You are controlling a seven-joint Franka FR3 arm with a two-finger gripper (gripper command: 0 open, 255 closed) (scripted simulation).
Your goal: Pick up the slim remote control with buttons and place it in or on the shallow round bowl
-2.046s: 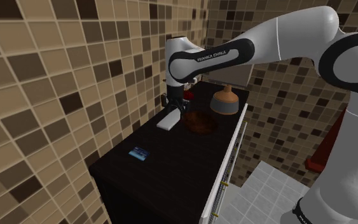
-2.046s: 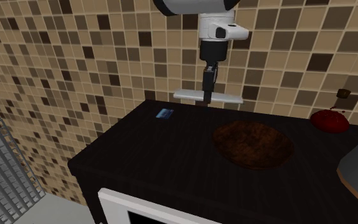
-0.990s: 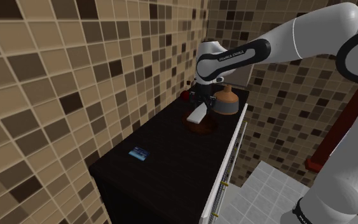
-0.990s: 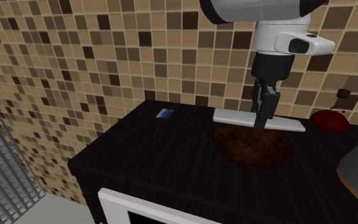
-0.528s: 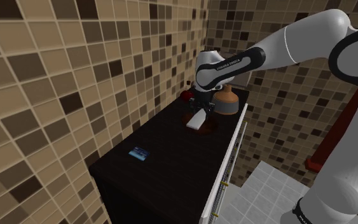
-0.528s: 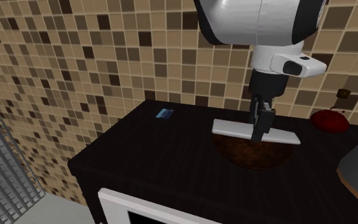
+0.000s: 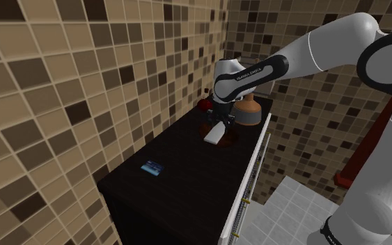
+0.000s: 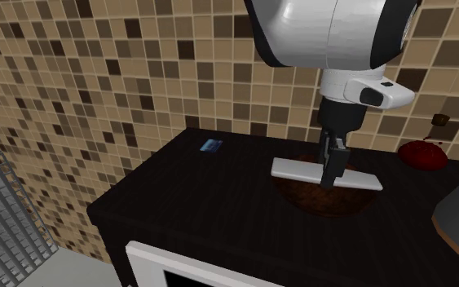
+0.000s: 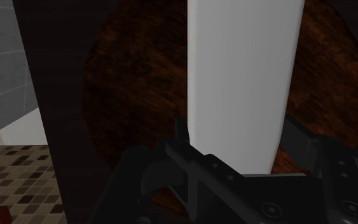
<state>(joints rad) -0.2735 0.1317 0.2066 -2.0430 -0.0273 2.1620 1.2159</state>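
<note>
The black gripper (image 8: 331, 174) clamps the plain white remote control (image 8: 297, 169) across its middle. Right beneath the gripper lies the shallow brown bowl (image 8: 317, 202). The remote seems just above it, possibly touching its rim.

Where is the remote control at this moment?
In the second exterior view the white remote is clasped in the gripper, low over the brown bowl, right of the middle of the counter, with the small blue card to its left.
</note>
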